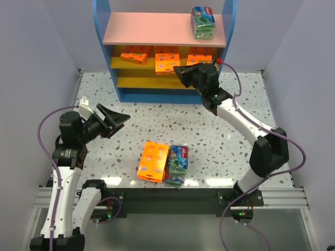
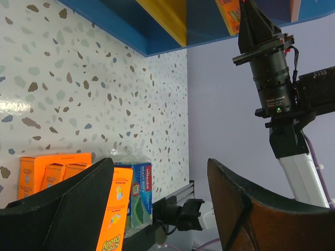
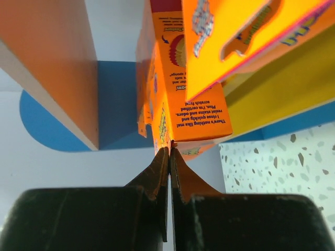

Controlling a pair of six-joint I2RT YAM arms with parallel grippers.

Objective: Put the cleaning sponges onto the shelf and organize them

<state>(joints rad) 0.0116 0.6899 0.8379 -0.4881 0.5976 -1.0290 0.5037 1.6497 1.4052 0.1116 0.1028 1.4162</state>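
The shelf (image 1: 107, 31) stands at the back. One green-and-blue pack (image 1: 203, 22) lies on its pink top board. Three orange packs (image 1: 167, 60) lie on the upper yellow board. My right gripper (image 1: 180, 70) is shut, its tips at that board. In the right wrist view the gripper's (image 3: 170, 150) tips touch the lower edge of an orange pack (image 3: 196, 112). A stack of orange packs (image 1: 153, 161) and a green-and-blue pack (image 1: 178, 164) lie on the near table. My left gripper (image 1: 121, 119) is open and empty, to their upper left; its view shows them (image 2: 52, 172) (image 2: 138, 191).
The lower yellow board (image 1: 152, 82) holds nothing that I can see. The speckled table (image 1: 220, 141) has grey walls on both sides. The right arm (image 2: 272, 68) reaches toward the shelf's upper yellow board in the left wrist view.
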